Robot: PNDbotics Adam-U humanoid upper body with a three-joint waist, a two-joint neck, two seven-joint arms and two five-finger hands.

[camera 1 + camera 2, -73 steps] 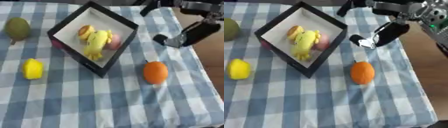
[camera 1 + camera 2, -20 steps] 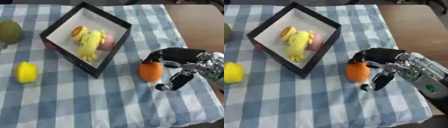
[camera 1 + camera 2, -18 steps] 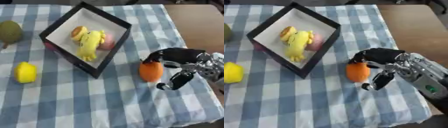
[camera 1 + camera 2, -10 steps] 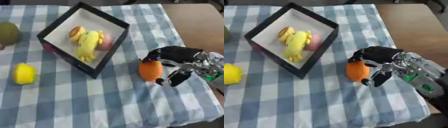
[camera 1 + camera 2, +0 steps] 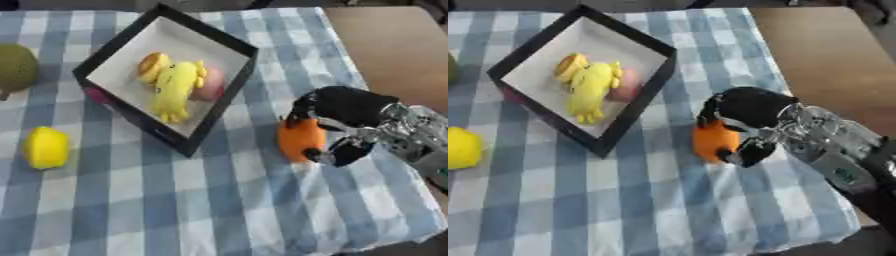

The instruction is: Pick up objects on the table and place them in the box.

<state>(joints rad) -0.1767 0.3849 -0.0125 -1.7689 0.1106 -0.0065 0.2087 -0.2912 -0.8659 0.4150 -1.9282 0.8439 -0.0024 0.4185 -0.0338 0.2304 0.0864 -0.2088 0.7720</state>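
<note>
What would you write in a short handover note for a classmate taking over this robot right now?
Right hand: curled round the orange, which sits on the checked tablecloth right of the box.
Left hand: not in view.
Done: a yellow toy and two small round things lie in the box.
Left: the orange, the lemon near the left edge, the green fruit at far left.

A black-walled box (image 5: 214, 122) with a white floor is holding a yellow toy (image 5: 173, 90), an orange piece (image 5: 150, 64) and a pink one (image 5: 211, 86). Right of the box an orange (image 5: 299, 140) is lying; left, a lemon (image 5: 45, 147) and a green fruit (image 5: 16, 67).
</note>
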